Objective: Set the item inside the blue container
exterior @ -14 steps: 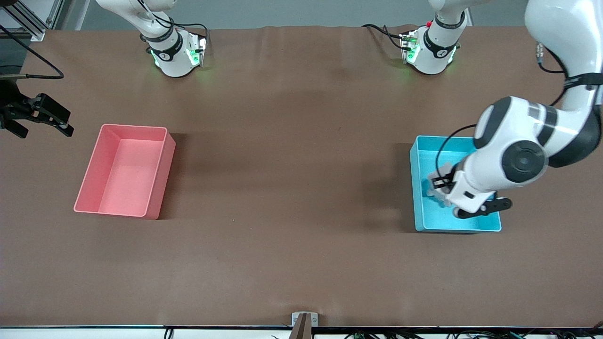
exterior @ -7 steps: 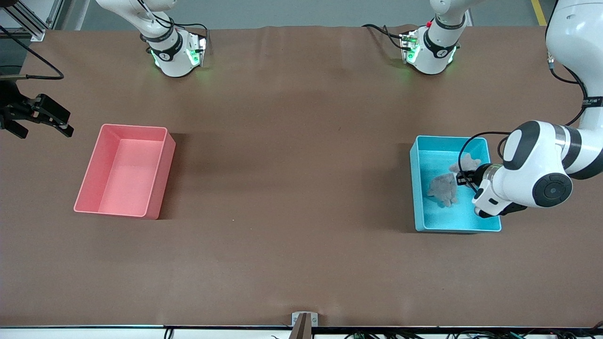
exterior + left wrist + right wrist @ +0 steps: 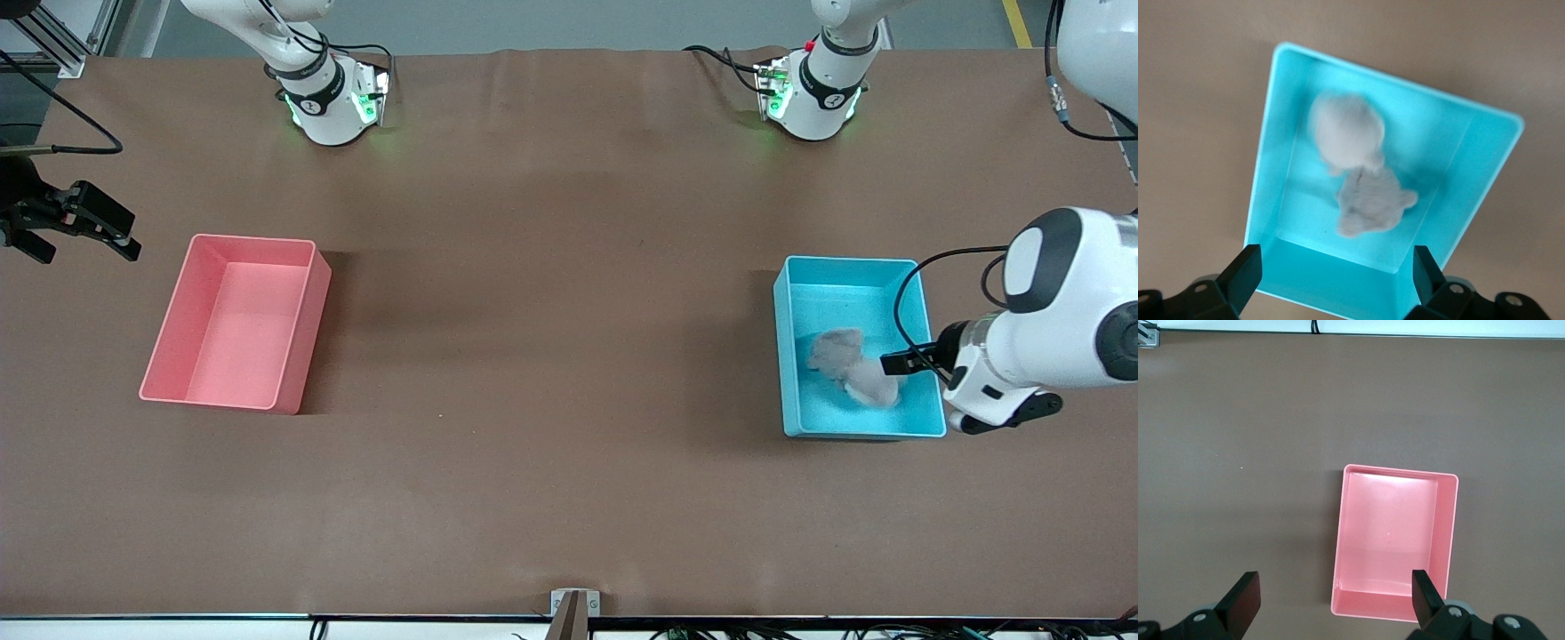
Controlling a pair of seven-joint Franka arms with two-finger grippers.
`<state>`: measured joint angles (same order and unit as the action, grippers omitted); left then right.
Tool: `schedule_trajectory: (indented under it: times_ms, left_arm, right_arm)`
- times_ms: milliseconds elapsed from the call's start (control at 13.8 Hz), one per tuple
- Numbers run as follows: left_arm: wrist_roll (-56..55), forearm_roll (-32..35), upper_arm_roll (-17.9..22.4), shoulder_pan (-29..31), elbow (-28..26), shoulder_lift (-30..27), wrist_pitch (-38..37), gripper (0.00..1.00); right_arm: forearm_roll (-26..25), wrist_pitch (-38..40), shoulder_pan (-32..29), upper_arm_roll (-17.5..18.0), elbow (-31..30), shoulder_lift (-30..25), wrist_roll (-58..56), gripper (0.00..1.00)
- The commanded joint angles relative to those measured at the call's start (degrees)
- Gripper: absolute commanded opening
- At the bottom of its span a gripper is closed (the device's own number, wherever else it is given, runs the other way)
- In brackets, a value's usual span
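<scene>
Front view: gray plush toy [image 3: 852,370] lying on the floor of the blue container [image 3: 786,356], in the half nearer the front camera, toward the left arm's end of the table. Left gripper [image 3: 898,363] up in the air over the container's edge, just beside the toy, not touching it. Left wrist view confirms: fingers [image 3: 1245,277] spread wide, nothing between them, toy [image 3: 1358,173] and container [image 3: 1271,160] below. Right gripper [image 3: 76,233] parked at the right arm's end of the table, over bare tabletop [image 3: 551,373] near the pink bin [image 3: 307,329], arm waiting. Right wrist view: fingers [image 3: 1245,597] wide apart and empty, pink bin [image 3: 1445,540] below with nothing in it.
</scene>
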<state>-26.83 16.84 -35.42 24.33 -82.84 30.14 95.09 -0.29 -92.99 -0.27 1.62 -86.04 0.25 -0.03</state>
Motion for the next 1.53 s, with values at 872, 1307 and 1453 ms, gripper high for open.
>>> schedule_trajectory:
  times_ms: [872, 1307, 1453]
  left_arm:
    - [12.0, 5.0, -4.0, -0.5, 6.9, -8.5, -3.2, 1.0]
    - [21.1, -0.3, -3.8, 1.5, 6.2, -16.2, -3.3, 1.0]
    - [24.7, -1.3, -3.0, 1.3, 6.2, -17.3, -5.3, 1.0]
  right_arm:
    - [-0.5, 0.4, -1.0, 0.8, 1.1, 0.5, -0.1, 1.0]
    - [-0.4, 0.4, -1.0, 0.8, 1.1, 0.5, -0.1, 1.0]
    - [-0.7, 0.4, -1.0, 0.8, 1.1, 0.5, -0.1, 1.0]
